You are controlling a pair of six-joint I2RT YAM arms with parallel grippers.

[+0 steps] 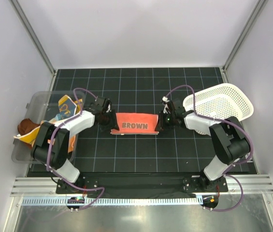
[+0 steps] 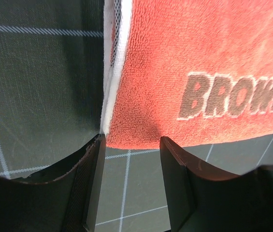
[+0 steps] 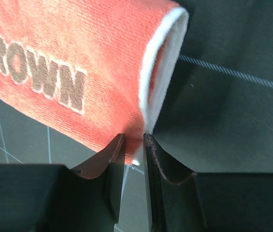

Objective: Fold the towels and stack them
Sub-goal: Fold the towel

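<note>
Red-orange towel, folded, "BROWN" lettering up, lies flat on the black grid mat at frame centre, between both arms.

Left gripper: jaws spread, tips at the towel's left end, nothing clamped.

Right gripper: jaws nearly together at the towel's right corner; cannot tell whether they pinch it.

Other towels are heaped in the clear bin, far left.

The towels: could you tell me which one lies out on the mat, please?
The red-orange towel lettered BROWN; the other towels are heaped in the clear bin.
</note>
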